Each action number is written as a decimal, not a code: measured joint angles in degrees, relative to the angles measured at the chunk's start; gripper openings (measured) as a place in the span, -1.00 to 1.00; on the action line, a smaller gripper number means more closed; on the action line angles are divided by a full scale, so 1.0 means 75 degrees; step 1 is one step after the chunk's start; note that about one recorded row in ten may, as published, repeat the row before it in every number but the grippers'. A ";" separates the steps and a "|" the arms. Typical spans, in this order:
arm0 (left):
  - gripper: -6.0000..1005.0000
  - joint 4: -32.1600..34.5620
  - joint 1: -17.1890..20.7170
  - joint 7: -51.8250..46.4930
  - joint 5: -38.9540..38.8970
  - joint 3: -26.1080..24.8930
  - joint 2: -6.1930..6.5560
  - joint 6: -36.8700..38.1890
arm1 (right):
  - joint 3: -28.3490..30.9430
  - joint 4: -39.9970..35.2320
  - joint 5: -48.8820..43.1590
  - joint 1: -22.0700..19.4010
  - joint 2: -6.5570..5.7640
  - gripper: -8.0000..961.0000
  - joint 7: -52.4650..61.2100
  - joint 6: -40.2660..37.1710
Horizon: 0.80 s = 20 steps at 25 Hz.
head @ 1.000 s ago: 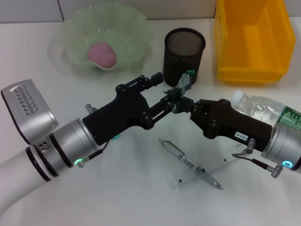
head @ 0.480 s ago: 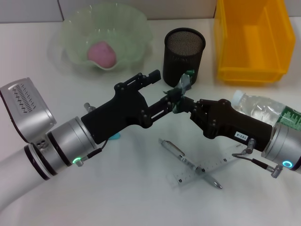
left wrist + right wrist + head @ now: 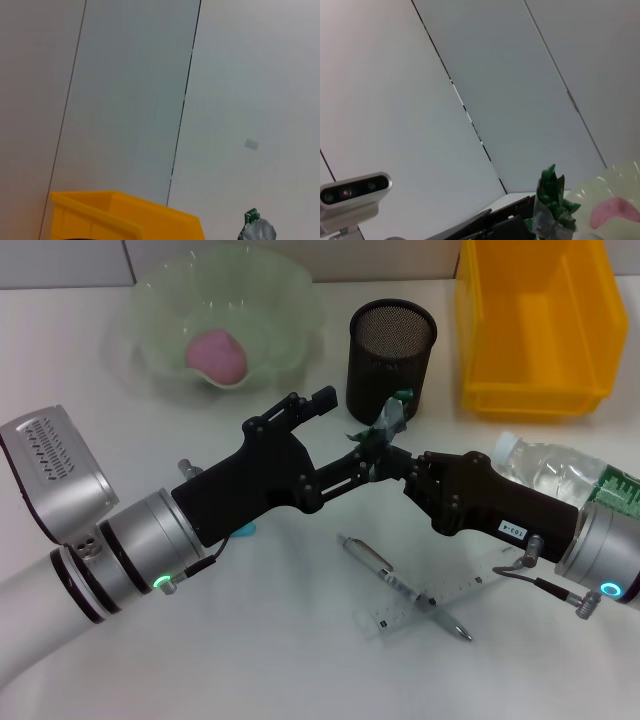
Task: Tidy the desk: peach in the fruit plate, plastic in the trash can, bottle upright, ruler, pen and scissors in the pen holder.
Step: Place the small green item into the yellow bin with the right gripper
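A crumpled green and silver plastic (image 3: 391,418) (image 3: 551,204) (image 3: 256,231) hangs above the table in front of the black mesh pen holder (image 3: 391,355). My right gripper (image 3: 386,458) is shut on its lower end. My left gripper (image 3: 347,427) faces it from the left, open, with its lower finger right beside the plastic. The pink peach (image 3: 217,353) (image 3: 616,212) lies in the pale green fruit plate (image 3: 290,300). The bottle (image 3: 555,468) lies on its side behind my right arm. Pen (image 3: 372,560) and clear ruler (image 3: 480,585) lie crossed at the front. Of the scissors only a teal bit (image 3: 246,530) shows under my left arm.
The yellow trash can (image 3: 540,320) (image 3: 125,217) stands at the back right, next to the pen holder. Both arms meet over the table's middle, above the pen and ruler.
My left gripper has opened wider, staying in place. The plastic stays in the right gripper, which has not moved.
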 joint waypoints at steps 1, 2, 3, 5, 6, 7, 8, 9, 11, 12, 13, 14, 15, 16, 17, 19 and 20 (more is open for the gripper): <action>0.60 0.0000 0.0000 0.0000 0.0000 0.0000 0.0000 0.0000 | 0.0000 0.0002 0.0000 0.0000 0.0000 -0.99 0.0000 0.0000; 0.60 0.0000 0.0000 0.0000 0.0000 0.0000 0.0000 0.0000 | 0.0000 0.0005 0.0000 0.0000 0.0000 -0.99 0.0000 0.0000; 0.60 0.0000 -0.0001 0.0000 0.0000 0.0003 0.0000 0.0000 | 0.0000 0.0007 0.0000 0.0000 0.0000 -0.99 0.0000 0.0000; 0.60 0.0000 -0.0002 -0.0001 0.0000 0.0006 0.0000 -0.0001 | 0.0000 0.0008 0.0000 0.0000 0.0000 -0.99 0.0000 0.0000; 0.60 0.0000 -0.0002 -0.0001 0.0000 0.0006 0.0000 -0.0001 | 0.0000 0.0009 0.0000 0.0000 0.0000 -0.99 0.0000 0.0000; 0.60 0.0000 -0.0002 -0.0001 0.0000 0.0006 0.0000 -0.0001 | 0.0000 0.0008 0.0000 0.0000 0.0000 -0.99 0.0000 0.0000; 0.60 0.0000 -0.0002 -0.0001 0.0000 0.0007 0.0000 -0.0007 | 0.0000 0.0008 0.0000 -0.0001 0.0000 -0.99 0.0000 -0.0001; 0.60 0.0000 -0.0002 -0.0001 0.0000 0.0007 0.0000 -0.0007 | 0.0000 0.0008 0.0000 0.0000 0.0000 -0.99 0.0000 -0.0001; 0.60 0.0000 -0.0002 -0.0001 0.0000 0.0007 0.0000 -0.0007 | 0.0000 0.0005 0.0000 0.0000 0.0000 -0.99 0.0000 -0.0007; 0.60 0.0001 -0.0002 -0.0008 0.0000 -0.0003 0.0000 -0.0024 | 0.0000 0.0003 0.0000 0.0000 0.0000 -0.99 0.0000 -0.0014; 0.60 0.0001 -0.0002 -0.0008 0.0000 -0.0003 0.0000 -0.0024 | 0.0000 0.0000 0.0000 0.0000 0.0000 -0.99 0.0000 -0.0020; 0.60 0.0000 -0.0005 -0.0041 0.0000 -0.0004 0.0000 -0.0038 | 0.0000 -0.0001 0.0000 0.0000 0.0000 -0.99 0.0000 -0.0023; 0.60 0.0000 -0.0005 -0.0041 0.0000 -0.0004 0.0000 -0.0038 | 0.0000 -0.0002 0.0000 0.0000 0.0000 -0.99 0.0000 -0.0025; 0.60 0.0000 -0.0011 -0.0065 0.0000 0.0000 0.0000 -0.0044 | 0.0000 -0.0003 0.0000 0.0000 0.0000 -0.99 0.0000 -0.0025; 0.60 0.0000 -0.0011 -0.0065 0.0000 0.0000 0.0000 -0.0044 | 0.0000 -0.0005 0.0000 0.0000 0.0000 -0.99 0.0000 -0.0025; 0.60 0.0000 -0.0012 -0.0067 0.0000 0.0000 0.0000 -0.0045 | 0.0000 -0.0015 0.0000 0.0000 0.0000 -0.99 0.0000 -0.0025; 0.60 0.0000 -0.0012 -0.0067 0.0000 0.0000 0.0000 -0.0045 | 0.0000 -0.0021 0.0000 -0.0001 0.0000 -0.99 0.0000 -0.0025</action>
